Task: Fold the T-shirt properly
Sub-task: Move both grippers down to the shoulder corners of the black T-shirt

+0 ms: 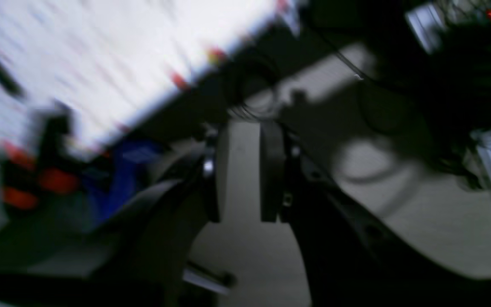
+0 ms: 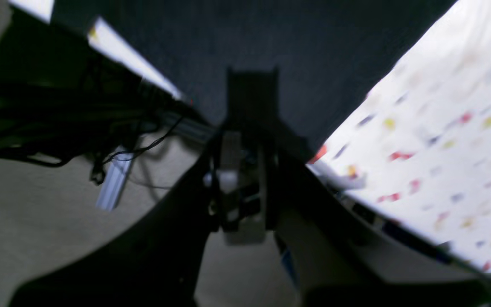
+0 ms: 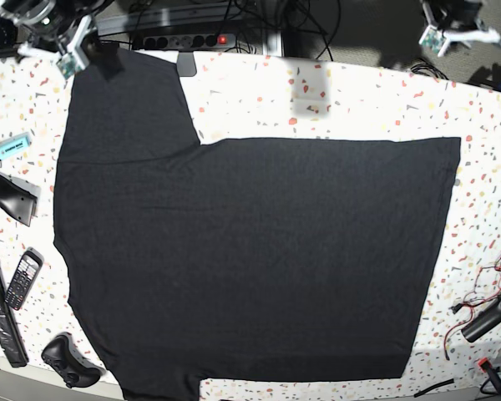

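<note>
T-shirt [image 3: 250, 259] spread flat on table [image 3: 376, 92], both arms up at far edge.

W/ shirt as landmark, base view: one sleeve reaches to far-left corner, right gripper [image 3: 63, 42] just over it; left gripper [image 3: 451, 29] well beyond far-right corner. Marker [image 3: 8, 147], handset [image 3: 22, 278] & mouse [image 3: 67, 361] lie left of shirt. Power strip [image 3: 179, 38] behind it. Cables [image 3: 484, 305] to right.

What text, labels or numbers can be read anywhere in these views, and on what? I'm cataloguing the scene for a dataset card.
No text can be read in any view.
The T-shirt: plain black side up, no print or label showing.
Teal highlighter: has a label, too small to read.
Keypad phone: key markings too small to read.
Both wrist views: too blurred to show any lettering.
</note>
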### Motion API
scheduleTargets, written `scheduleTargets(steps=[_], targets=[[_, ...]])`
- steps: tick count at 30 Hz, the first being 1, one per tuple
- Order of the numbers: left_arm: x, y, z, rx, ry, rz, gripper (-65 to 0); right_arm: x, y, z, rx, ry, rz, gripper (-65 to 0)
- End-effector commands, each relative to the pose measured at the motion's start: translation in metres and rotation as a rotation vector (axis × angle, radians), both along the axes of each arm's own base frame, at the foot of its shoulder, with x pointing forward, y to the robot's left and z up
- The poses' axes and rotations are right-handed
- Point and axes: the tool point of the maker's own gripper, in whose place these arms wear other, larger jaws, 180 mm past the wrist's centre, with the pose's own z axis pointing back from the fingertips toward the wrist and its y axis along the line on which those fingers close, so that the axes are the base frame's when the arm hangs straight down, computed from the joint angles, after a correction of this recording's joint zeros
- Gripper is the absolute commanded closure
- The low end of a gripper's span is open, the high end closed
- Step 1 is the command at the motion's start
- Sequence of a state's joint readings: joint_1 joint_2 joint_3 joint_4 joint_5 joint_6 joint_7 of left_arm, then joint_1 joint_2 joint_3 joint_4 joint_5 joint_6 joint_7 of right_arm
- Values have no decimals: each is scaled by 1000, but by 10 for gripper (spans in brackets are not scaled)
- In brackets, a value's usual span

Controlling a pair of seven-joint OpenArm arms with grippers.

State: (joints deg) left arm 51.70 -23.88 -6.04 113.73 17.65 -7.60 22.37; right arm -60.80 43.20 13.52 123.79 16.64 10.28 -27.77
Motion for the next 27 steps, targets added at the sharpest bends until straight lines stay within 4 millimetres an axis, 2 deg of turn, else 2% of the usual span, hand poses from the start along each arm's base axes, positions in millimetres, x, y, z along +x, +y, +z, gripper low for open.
scheduleTargets(steps=[1,4,9,14,19,25,27], targets=[[10,0,14,29,-48,-43,-125,6,3,9,3,-29,27,-81],[26,3,26,114,-68,-165,-133,14,2,16,-17,-48,102,-81],[56,7,40,163,-128,-270,-225,16,-5,19,-61,-50,138,-81],[95,5,61,163,-239,-330,-233,17,-6,19,-66,-49,134,-81],[105,14,49,185,-192,-391,-232,31,-6,23,-64,-94,96,-81],[114,15,15,260,-128,-464,-232,50,-2,30,-38,-169,47,-81],[122,19,10,278,-143,-443,-232,56,-2,32,-40,-186,47,-81]])
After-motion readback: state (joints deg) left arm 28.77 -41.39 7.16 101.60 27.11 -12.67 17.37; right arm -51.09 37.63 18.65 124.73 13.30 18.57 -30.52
